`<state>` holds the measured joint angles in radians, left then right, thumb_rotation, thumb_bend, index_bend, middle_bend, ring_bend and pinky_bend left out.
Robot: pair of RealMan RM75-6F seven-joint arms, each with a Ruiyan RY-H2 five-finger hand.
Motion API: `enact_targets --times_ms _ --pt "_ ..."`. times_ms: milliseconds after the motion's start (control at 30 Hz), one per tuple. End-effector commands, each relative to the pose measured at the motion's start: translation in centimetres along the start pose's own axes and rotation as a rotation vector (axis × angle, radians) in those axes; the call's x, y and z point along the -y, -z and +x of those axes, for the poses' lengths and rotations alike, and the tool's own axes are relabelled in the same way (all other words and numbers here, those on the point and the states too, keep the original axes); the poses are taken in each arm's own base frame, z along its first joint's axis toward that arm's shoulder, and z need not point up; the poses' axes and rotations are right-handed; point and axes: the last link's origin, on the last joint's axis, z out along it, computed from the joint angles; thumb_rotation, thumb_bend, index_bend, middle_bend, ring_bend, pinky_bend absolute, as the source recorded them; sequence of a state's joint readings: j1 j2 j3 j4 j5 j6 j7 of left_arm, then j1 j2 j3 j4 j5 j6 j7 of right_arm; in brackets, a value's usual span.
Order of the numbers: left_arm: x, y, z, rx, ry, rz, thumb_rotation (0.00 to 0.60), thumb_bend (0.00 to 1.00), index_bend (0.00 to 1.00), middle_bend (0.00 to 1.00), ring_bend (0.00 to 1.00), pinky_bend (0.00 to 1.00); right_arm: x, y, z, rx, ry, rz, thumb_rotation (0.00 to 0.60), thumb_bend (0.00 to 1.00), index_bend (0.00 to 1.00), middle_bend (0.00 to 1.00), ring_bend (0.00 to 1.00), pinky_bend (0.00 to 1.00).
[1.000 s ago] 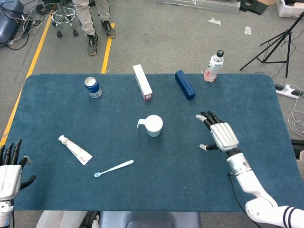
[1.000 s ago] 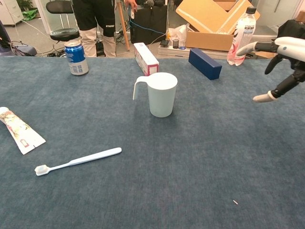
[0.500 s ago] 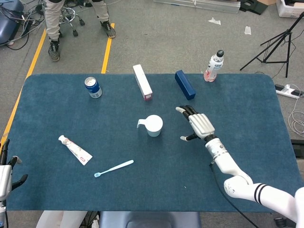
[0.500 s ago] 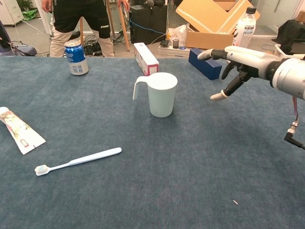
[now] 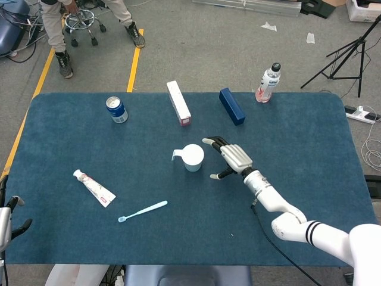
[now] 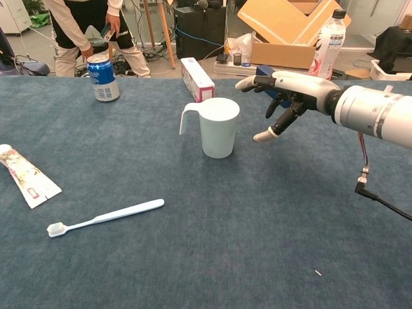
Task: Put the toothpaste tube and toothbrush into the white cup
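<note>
The white cup (image 5: 193,157) (image 6: 217,127) is seen upright near the middle of the blue tabletop (image 5: 309,137) (image 6: 270,219), its handle turned toward the robot's left, with the right robot hand (image 5: 229,158) (image 6: 283,96) held just beside it on the opposite side, near but not touching. The right robot hand is shown empty, its fingers (image 6: 248,82) spread and reaching toward the cup's rim while the thumb (image 6: 265,135) hangs lower, apart from them; the palm is raised off the tabletop, and the forearm is stretched in from the robot's right edge of the scene. The toothpaste tube (image 5: 94,187) (image 6: 24,174) is laid flat well to the left of the cup, and the toothbrush (image 5: 143,211) (image 6: 106,217) is laid flat nearer the front edge, bristles pointing left; both are well apart from the right robot hand. The left robot hand (image 5: 5,217) is glimpsed only at the lower left corner of the head view, at the tabletop's edge and far from the tube; too little of it is shown for its state to be told. Along the far side of the tabletop a blue can (image 5: 116,109) (image 6: 102,77), a white box (image 5: 178,102) (image 6: 197,78), a dark blue box (image 5: 231,106) (image 6: 261,71) and a plastic bottle (image 5: 268,83) (image 6: 327,42) are lined up.
</note>
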<state>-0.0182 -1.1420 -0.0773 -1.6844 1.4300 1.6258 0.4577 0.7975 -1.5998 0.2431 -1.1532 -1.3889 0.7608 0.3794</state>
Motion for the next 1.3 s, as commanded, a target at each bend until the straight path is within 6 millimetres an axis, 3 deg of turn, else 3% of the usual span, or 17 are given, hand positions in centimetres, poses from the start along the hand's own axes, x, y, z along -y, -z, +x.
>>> enact_targets --times_ms 33,700,900,1300 --pt "0.0 0.0 0.0 0.002 0.001 0.000 0.600 0.02 0.47 0.05 0.00 0.00 0.3 -0.6 -0.4 0.010 0.002 0.019 0.600 0.00 0.13 0.10 0.01 0.33" --pt "0.3 0.1 0.2 0.007 0.021 0.005 0.600 0.02 0.47 0.05 0.00 0.00 0.5 -3.9 -2.4 -0.016 -0.055 0.077 0.600 0.00 0.13 0.16 0.01 0.33" --pt "0.4 0.1 0.2 0.010 0.024 0.005 0.600 0.02 0.47 0.05 0.00 0.00 0.5 -4.6 -2.9 -0.033 -0.072 0.090 0.600 0.00 0.13 0.22 0.06 0.33" --pt "0.5 0.2 0.2 0.017 0.027 0.004 0.600 0.02 0.47 0.06 0.00 0.00 0.4 -5.3 -3.4 -0.056 -0.075 0.093 0.600 0.00 0.24 0.35 0.19 0.36"
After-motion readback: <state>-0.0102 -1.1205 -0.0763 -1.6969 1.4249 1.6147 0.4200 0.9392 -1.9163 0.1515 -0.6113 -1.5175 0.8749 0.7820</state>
